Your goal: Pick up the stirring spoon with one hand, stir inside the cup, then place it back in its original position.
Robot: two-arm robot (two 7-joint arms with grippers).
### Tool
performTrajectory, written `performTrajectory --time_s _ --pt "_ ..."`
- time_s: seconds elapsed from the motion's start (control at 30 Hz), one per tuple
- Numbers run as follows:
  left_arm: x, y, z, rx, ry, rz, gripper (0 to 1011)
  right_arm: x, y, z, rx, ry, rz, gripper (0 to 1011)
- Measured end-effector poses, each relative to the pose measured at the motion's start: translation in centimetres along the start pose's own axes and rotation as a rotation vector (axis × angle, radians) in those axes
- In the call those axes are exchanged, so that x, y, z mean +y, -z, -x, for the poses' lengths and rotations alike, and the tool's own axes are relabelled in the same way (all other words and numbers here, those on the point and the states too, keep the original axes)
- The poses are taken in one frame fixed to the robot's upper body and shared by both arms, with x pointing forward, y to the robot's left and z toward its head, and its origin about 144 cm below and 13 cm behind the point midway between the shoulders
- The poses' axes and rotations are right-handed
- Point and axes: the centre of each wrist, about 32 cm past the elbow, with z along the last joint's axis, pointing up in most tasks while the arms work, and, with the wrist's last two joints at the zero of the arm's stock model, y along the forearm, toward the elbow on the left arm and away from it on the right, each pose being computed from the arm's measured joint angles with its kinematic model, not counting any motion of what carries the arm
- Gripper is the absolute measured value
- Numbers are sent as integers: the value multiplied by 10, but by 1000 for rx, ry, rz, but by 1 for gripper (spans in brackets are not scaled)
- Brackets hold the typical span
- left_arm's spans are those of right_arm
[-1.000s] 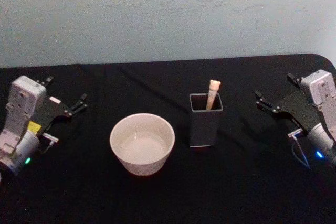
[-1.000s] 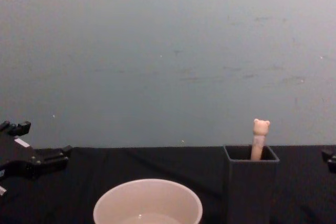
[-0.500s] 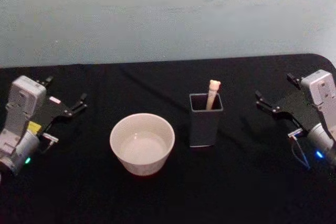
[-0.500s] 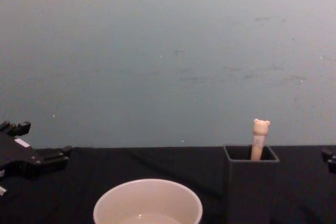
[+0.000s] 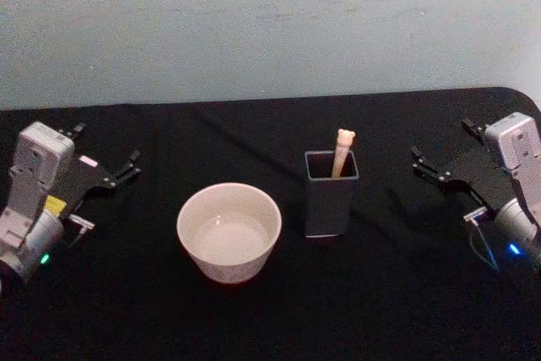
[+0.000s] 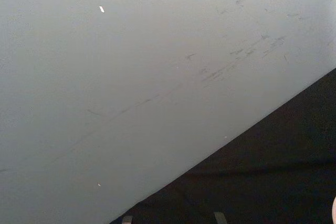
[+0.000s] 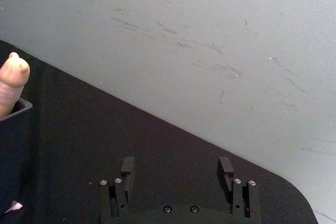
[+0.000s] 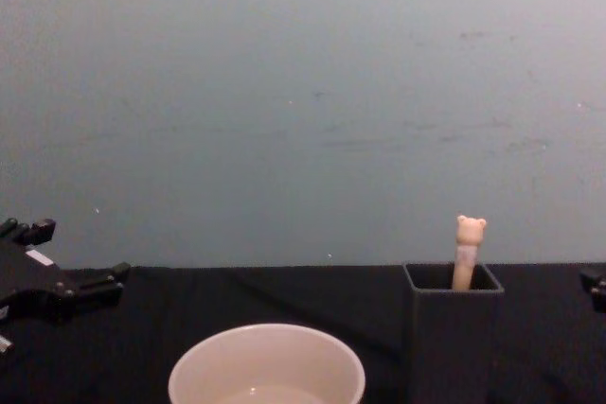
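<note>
The stirring spoon (image 5: pixel 342 151) stands in the dark grey square holder (image 5: pixel 330 196) at the table's centre, with its cream bear-head handle (image 8: pixel 469 249) sticking up above the rim. The wide cream-white cup (image 5: pixel 228 230) sits just left of the holder (image 8: pixel 453 328). My right gripper (image 5: pixel 441 143) rests open at the right side of the table, well clear of the holder. In its wrist view the two fingers (image 7: pixel 127 169) stand apart with nothing between them, and the bear head (image 7: pixel 11 81) shows at the edge. My left gripper (image 5: pixel 107 148) is parked open at the far left.
A black cloth (image 5: pixel 270 319) covers the table, and a plain pale wall (image 5: pixel 270 23) rises behind its far edge. The cup (image 8: pixel 266 366) fills the low middle of the chest view, and the left gripper (image 8: pixel 80 257) shows at that view's left edge.
</note>
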Motion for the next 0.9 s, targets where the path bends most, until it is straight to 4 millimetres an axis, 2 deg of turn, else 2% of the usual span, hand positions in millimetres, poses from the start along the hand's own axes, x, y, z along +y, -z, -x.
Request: performTrajectory --time_s 0.3,0.57,0.67,0.9 --pt "0 0 0 0 0 0 1001 -2 -4 -1 12 -20 -21 1002" --pt "0 0 0 0 0 0 1001 -11 -20 -9 108 -82 -93 1002" --pt "0 0 0 0 0 0 1001 -16 -29 -16 198 -156 -119 1002" --pt "0 0 0 0 0 0 1001 -20 -36 -22 332 -333 -131 1002"
